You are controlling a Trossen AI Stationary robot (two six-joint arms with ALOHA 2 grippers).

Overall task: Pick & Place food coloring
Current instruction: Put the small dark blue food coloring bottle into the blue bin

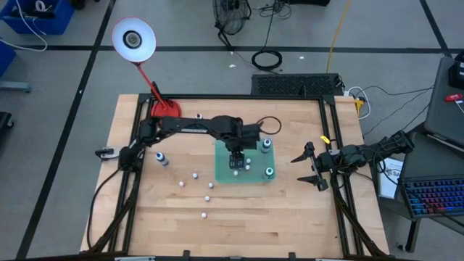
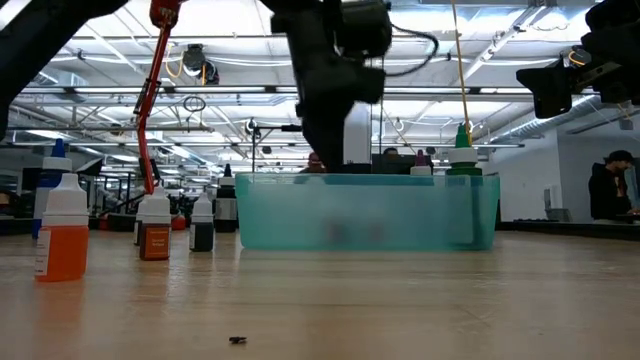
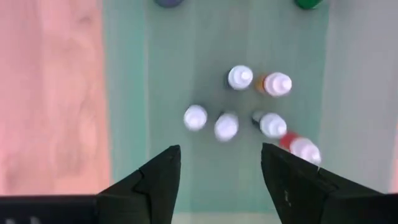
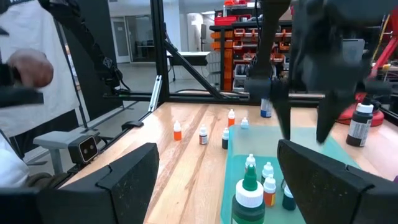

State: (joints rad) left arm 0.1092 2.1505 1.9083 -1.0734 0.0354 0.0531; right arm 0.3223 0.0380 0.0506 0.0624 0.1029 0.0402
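The food coloring bottles are split in two groups. Several white-capped ones (image 3: pixel 226 126) stand inside a teal tray (image 1: pixel 221 174), with a green-topped and a purple-topped one at its right side. Several more (image 1: pixel 194 175) stand on the wood left of the tray, among them a dark grey-topped one (image 1: pixel 161 158) and an orange one (image 2: pixel 62 225). My left gripper (image 3: pixel 221 174) hangs open above the tray (image 1: pixel 235 161), pointing down, with nothing between its fingers. My right gripper (image 1: pixel 299 168) waits open near the table's right edge, facing the tray (image 4: pixel 217 177).
A red lamp base (image 1: pixel 167 109) sits at the far left corner, and its stem rises to a white lamp head (image 1: pixel 133 39). Black frame rails (image 1: pixel 335 145) run along the table's sides. Bare wood (image 1: pixel 239 225) lies nearer than the tray. A person (image 2: pixel 610 190) stands in the room beyond.
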